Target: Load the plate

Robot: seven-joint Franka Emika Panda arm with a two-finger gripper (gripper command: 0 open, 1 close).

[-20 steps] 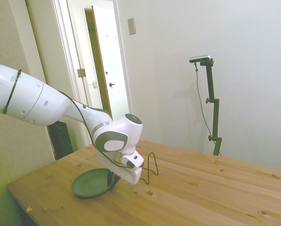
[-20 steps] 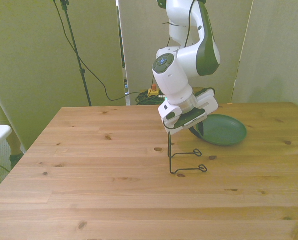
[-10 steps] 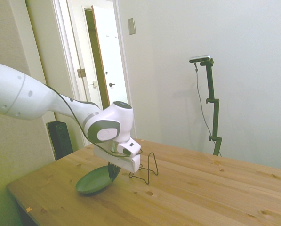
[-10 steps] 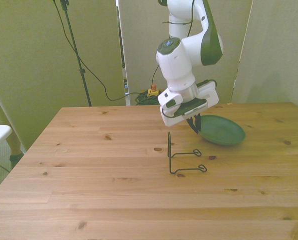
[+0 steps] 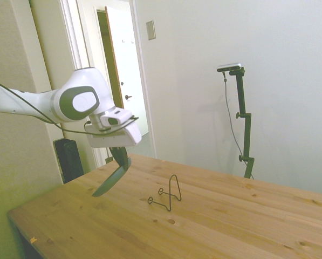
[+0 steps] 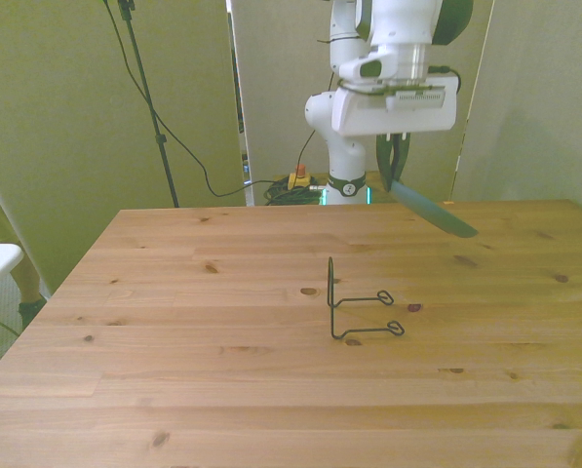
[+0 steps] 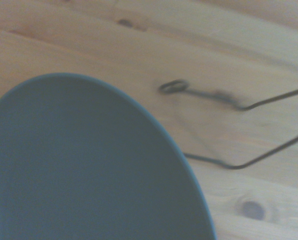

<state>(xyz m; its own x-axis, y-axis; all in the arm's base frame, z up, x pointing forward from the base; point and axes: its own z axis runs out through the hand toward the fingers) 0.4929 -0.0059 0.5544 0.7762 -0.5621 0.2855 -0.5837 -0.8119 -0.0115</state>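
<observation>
The plate [image 5: 111, 181] [image 6: 433, 207] [image 7: 84, 165] is round, shallow and matte dark green, with a slightly raised rim. It hangs in the air clear of the table, tilted steeply so it shows nearly edge-on, its upper rim highest and the rest sloping downward.

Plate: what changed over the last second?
The gripper rose with the plate pinched by its rim. A second ago the plate lay flat on the table; half a second ago one edge was tipping up; now it hangs clear of the wood, tilted steeply, above and behind the wire stand. The wire stand stayed where it was, empty.
</observation>
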